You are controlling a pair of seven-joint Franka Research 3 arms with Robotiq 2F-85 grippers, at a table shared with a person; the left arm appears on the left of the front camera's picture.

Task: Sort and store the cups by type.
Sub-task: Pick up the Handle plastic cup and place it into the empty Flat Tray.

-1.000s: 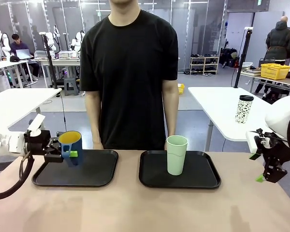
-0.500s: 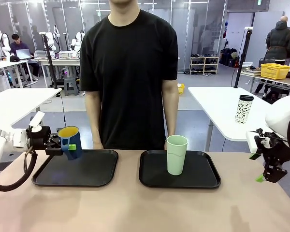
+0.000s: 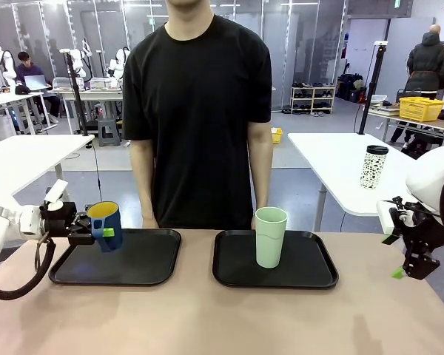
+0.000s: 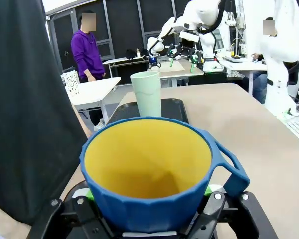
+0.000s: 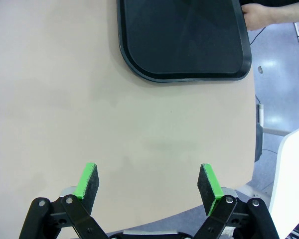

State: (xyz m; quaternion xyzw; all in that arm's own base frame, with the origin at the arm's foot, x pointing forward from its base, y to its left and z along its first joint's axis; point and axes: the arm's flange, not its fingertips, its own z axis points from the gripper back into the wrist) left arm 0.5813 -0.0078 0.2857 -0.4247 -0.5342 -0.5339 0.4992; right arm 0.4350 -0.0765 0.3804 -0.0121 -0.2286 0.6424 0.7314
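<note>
**Blue mug carried in the left jaws, not yet set down**

The left gripper (image 3: 96,231) has its jaws clamped on the short dark-blue plastic mug with a handle and yellow inside (image 3: 105,224), one green pad on each side of the mug's wall. The mug is held tilted and clear of the bench, above the outer end of the black rectangular plastic tray on the left (image 3: 144,259), which lies just below and beyond the jaws. In the left wrist view the mug (image 4: 154,174) sits right between the jaws with its mouth open to the camera, its handle to one side.

The tall pale-green handleless plastic tumbler (image 3: 270,237) stands upright on the second black rectangular tray (image 3: 311,262), well apart from the left jaws and across the bench from them. The right gripper (image 5: 148,185) hangs over bare bench with its jaws wide apart and nothing between them; that tray lies ahead of it.

Judging by this, the tumbler is already stored and the mug is the step in hand. The next move likely calls for righting the mug, lowering it until its base meets the left tray, then parting the jaws without catching the handle.

No brand, label or writing can be read on either cup or tray.
</note>
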